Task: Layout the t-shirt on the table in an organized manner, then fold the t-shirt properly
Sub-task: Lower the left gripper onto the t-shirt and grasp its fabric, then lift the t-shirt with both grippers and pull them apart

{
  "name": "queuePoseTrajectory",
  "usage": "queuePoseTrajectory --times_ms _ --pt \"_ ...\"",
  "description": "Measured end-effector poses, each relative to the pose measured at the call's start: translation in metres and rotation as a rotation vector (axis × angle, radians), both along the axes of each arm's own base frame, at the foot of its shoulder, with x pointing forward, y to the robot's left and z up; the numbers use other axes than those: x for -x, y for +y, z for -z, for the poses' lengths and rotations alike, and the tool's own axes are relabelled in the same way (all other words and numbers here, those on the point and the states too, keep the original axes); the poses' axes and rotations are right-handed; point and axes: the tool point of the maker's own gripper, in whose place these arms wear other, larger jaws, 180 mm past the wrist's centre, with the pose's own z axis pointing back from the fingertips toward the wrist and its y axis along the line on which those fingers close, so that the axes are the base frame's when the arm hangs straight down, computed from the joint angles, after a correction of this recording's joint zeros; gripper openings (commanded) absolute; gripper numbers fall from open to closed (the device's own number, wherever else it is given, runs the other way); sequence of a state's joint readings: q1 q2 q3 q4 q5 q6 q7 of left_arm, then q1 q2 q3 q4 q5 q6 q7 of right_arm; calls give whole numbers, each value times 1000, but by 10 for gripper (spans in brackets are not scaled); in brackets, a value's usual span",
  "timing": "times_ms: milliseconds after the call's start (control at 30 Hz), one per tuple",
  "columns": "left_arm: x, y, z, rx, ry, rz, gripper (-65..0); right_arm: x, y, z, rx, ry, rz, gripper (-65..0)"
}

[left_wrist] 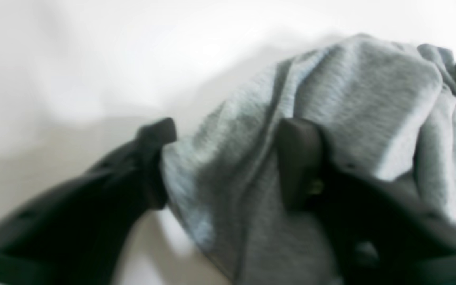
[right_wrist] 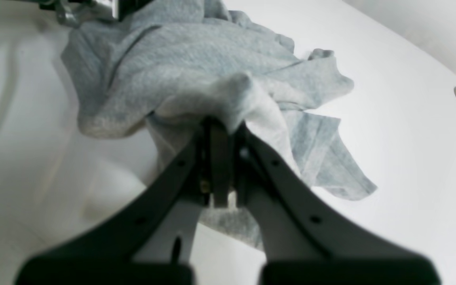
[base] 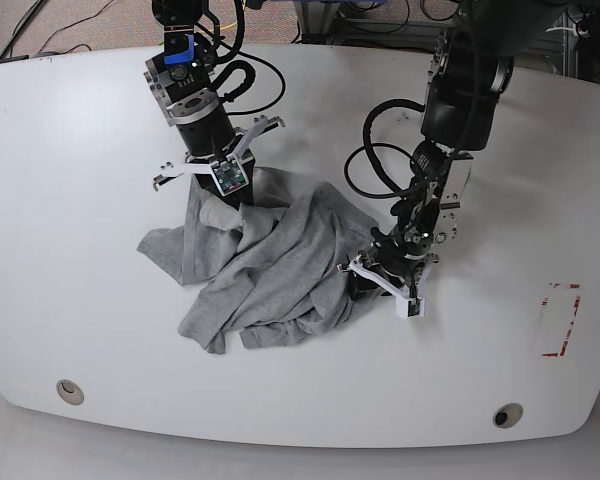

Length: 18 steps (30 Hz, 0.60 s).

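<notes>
White worktop (base: 100,120), mid-area: crumpled t-shirt (base: 270,270), soft, limp; right hand (right_wrist: 222,130) clamped on fold, left hand (left_wrist: 228,158) apart astride edge; grasp hems.

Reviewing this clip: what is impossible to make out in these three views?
- Left gripper: the left wrist view is blurred; whether the fingers pinch the t-shirt or only straddle it is unclear.
- T-shirt's collar and sleeves: lost in the crumpled heap in the base view.
- Right gripper: cloth bulges over its tips, hiding how deep the fold sits.
- Table: side edges cut off at the left and right of the base view.
</notes>
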State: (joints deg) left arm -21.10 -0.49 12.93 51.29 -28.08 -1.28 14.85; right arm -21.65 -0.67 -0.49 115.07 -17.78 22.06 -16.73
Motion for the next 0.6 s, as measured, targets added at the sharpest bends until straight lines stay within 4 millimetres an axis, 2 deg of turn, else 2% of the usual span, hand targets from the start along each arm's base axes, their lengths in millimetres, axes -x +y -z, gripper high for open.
queuePoseTrajectory --times_ms 100,167,433,600 --pt "4 -4 4 -2 11 13 -601 0 0 0 0 0 0 -650" --pt "5 -4 5 1 16 16 -649 0 0 0 0 0 0 -650" --pt "8 -4 8 3 27 14 -650 -1 0 -1 0 -4 0 -650" --pt "15 8 5 -17 17 24 -650 -4 -1 -3 1 -13 4 -650"
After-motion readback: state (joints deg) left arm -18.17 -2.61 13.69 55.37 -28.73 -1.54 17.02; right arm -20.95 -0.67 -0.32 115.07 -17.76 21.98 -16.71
